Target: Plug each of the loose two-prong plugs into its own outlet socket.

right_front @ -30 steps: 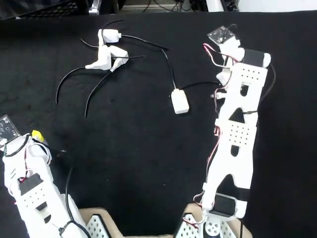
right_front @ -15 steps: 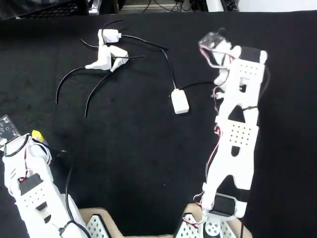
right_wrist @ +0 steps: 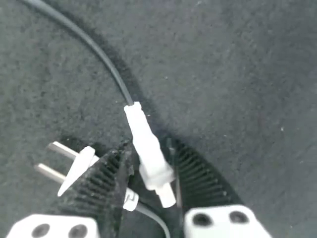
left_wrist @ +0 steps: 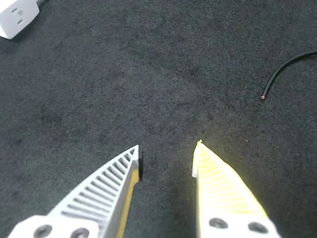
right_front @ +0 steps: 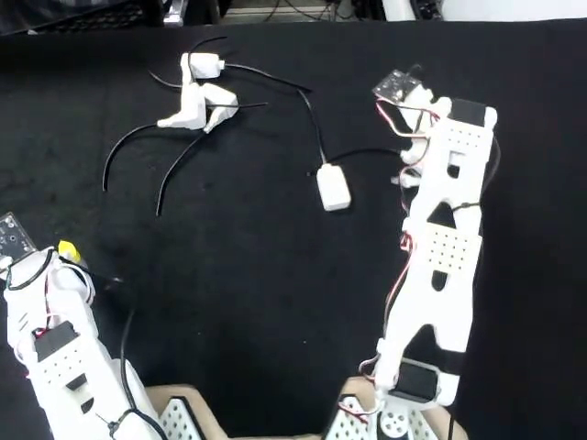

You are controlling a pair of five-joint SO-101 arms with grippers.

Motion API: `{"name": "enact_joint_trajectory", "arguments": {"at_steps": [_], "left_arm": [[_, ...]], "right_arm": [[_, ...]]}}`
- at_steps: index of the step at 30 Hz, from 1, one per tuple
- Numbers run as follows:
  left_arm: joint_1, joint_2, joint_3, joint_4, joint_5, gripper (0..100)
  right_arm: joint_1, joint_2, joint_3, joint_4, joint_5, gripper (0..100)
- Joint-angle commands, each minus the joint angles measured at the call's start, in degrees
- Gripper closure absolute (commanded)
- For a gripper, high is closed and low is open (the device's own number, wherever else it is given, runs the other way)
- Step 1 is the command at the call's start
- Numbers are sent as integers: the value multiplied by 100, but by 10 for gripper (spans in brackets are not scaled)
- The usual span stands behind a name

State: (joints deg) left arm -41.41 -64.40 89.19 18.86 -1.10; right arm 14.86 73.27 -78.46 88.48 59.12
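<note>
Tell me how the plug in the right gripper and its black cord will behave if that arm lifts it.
The cord lies in a loose curve, so it will probably droop and trail, tugging lightly. The plug looks small, hard and light. The right gripper seems to pinch its wider white body, though it might still swivel.

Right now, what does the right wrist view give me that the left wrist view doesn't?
Right wrist view: the right gripper at a white two-prong plug, its black cord trailing away, and a second plug's metal prongs sticking out to one side. Left wrist view: the left gripper open above the black table cloth, a white outlet socket farther off, and a loose cord end. Both: that cloth, with black cable lying on it.
</note>
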Motion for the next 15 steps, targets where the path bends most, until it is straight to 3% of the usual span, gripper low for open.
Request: {"name": "enact_joint_trajectory", "arguments": {"at_steps": [1,4,8,15], "left_arm": [[57,-44,-22,-132,-62,819],[57,-44,-22,-132,-62,819],[57,-44,-22,-132,-62,819],[57,-44,-22,-132,-62,819]], "right_arm": [[35,-40,-901,308,-141,924],[-185,-84,-1833,879,-299,924],[-826,-813,-1569,1257,-369,924],[-2330,-1446,-1701,1248,-2356,924]]}}
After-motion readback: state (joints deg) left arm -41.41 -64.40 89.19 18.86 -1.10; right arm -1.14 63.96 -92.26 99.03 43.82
